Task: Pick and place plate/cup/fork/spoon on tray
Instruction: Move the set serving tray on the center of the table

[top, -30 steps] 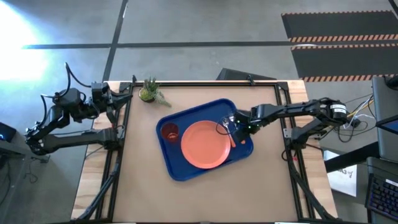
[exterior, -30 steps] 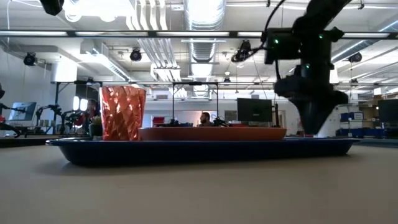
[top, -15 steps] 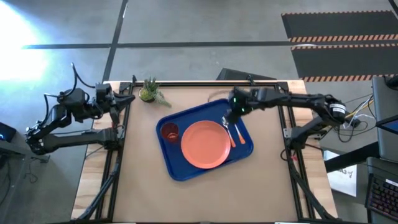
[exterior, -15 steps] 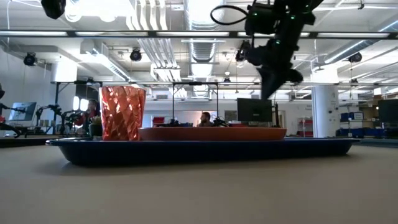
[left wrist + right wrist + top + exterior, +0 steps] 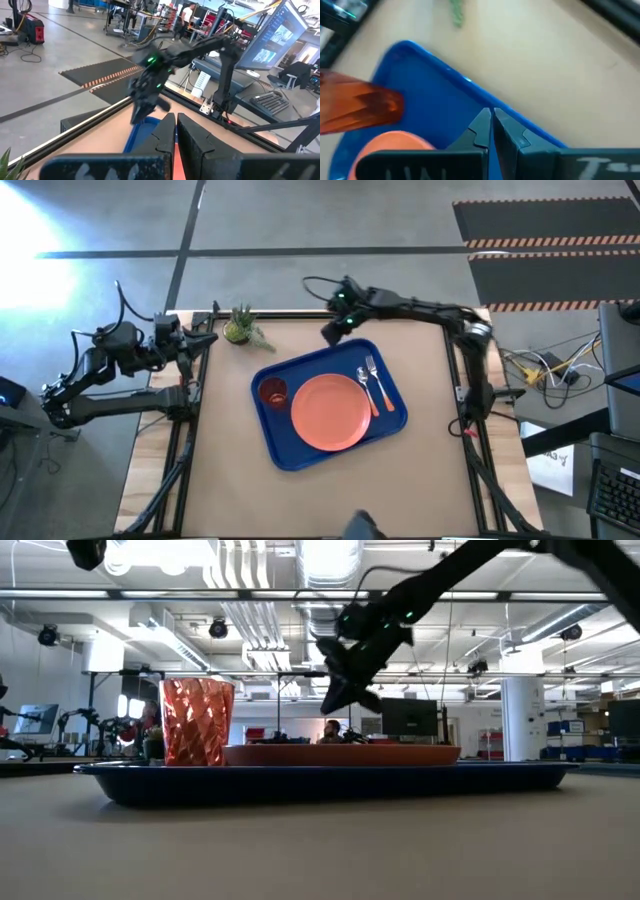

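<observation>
The blue tray [image 5: 290, 448] lies in the middle of the table. On it stand the salmon plate [image 5: 328, 413] and, left of it, the dark-red cup [image 5: 272, 392]. The fork [image 5: 379, 385] and the spoon [image 5: 366, 388] lie side by side right of the plate. My right gripper [image 5: 333, 332] hangs shut and empty in the air just beyond the tray's far rim [image 5: 470, 82], well above the plate in the low view [image 5: 345, 690]. My left gripper [image 5: 205, 340] waits shut at the table's far left corner.
A small green potted plant [image 5: 240, 328] stands near the far edge, left of my right gripper. Bare tabletop [image 5: 330, 500] lies on the near side of the tray and to its left and right. Metal frame rails [image 5: 190, 440] run along the table's sides.
My right gripper has drawn away from the fork and spoon on the tray's right part. It has risen and swung toward the far edge and to the left, past the tray's far rim. The fork and spoon stay lying on the tray.
</observation>
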